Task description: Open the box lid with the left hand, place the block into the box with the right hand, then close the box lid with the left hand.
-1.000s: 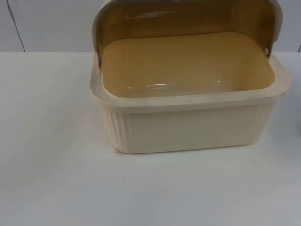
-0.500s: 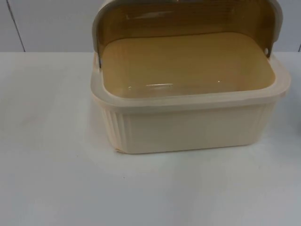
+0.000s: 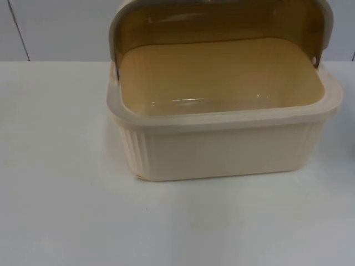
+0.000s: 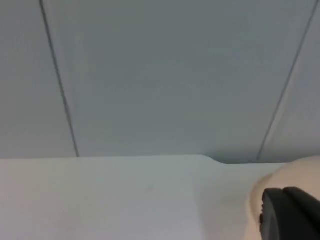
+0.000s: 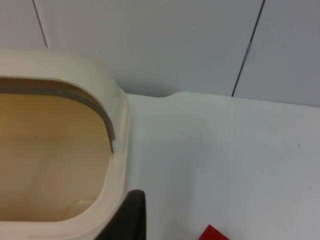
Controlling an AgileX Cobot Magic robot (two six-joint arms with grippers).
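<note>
Box (image 3: 222,149) sat on counter (image 3: 61,221), lid (image 3: 222,22) up at 12 o'clock, ready for loading. Red block (image 5: 214,234) lay just beside it, by right hand (image 5: 129,215); left hand (image 4: 287,212) waited beside the box. Grip state of both: cannot tell.

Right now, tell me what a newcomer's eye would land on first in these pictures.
The big cream box in the middle of the white table, its tinted lid swung up and back so the bare yellowish inside shows. Next, a small red corner on the table beside the box, seen from the right wrist, close to the right claw's fingertip. The left claw's fingertip sits by the box's rounded edge.
</note>
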